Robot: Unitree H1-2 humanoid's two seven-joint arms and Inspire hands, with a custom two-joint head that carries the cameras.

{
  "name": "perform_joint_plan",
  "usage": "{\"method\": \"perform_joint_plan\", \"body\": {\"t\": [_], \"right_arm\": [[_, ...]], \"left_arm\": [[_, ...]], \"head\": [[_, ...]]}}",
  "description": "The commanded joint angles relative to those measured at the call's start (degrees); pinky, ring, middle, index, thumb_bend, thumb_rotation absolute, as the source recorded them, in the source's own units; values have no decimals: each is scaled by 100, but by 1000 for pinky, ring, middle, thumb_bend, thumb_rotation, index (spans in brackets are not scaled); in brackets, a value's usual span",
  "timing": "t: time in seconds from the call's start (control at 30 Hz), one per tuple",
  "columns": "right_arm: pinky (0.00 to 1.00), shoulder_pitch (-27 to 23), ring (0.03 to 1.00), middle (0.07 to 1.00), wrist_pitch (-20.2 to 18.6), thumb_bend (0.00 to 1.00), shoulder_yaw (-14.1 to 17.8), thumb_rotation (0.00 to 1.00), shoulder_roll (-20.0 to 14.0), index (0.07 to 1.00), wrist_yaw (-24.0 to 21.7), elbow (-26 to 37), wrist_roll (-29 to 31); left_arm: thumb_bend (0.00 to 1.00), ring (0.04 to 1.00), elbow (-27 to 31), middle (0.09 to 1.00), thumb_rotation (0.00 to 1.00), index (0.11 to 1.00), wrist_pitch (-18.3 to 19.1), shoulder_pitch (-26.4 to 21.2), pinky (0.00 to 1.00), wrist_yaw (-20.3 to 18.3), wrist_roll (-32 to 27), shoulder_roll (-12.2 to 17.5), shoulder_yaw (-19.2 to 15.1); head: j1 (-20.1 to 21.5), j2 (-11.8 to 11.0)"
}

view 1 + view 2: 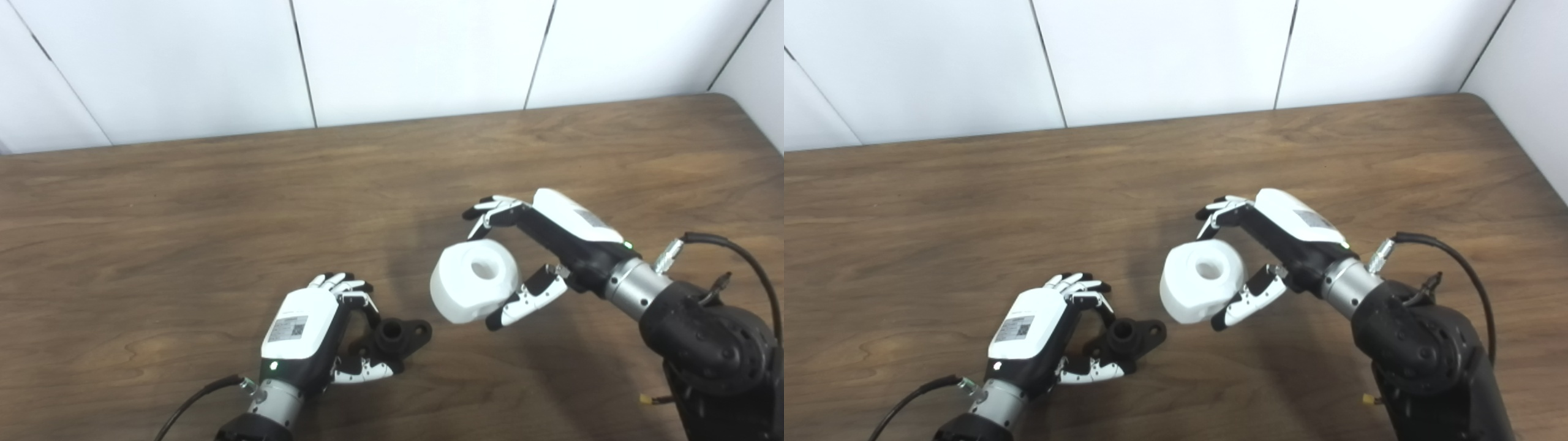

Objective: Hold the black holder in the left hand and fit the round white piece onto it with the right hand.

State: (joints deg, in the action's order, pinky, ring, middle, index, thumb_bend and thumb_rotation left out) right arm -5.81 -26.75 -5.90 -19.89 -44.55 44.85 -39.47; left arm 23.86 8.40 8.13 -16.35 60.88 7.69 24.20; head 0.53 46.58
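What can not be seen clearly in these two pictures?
- Black holder: its near side is hidden by the left hand, both views.
- Round white piece: its underside faces away; the bore depth is unreadable.
- Right hand: the fingers behind the piece are hidden.

A wooden counter (245,202) fills most of both views, its brown surface marked by long grain lines that run side to side, with darker and lighter streaks and a few swirled knots toward the near left. Its far right corner is rounded. Behind it stands a white wall (422,55) made of flat panels, split by thin dark seams (303,61) that slant slightly and fan outward toward the top. A second white wall (1519,92) closes the right side, meeting the counter's edge at an angle. The light is even and soft, leaving a dim, blurred shadow (404,245) on the wood near the middle.
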Motion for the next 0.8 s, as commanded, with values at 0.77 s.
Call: {"method": "perform_joint_plan", "body": {"t": [0.77], "right_arm": [[827,-294,929,829,225,519,-672,148,539,483,429,128,-325]], "left_arm": [[516,891,-77,805,54,489,316,-48,908,-413,137,-41,200]], "head": [[-71,120]]}}
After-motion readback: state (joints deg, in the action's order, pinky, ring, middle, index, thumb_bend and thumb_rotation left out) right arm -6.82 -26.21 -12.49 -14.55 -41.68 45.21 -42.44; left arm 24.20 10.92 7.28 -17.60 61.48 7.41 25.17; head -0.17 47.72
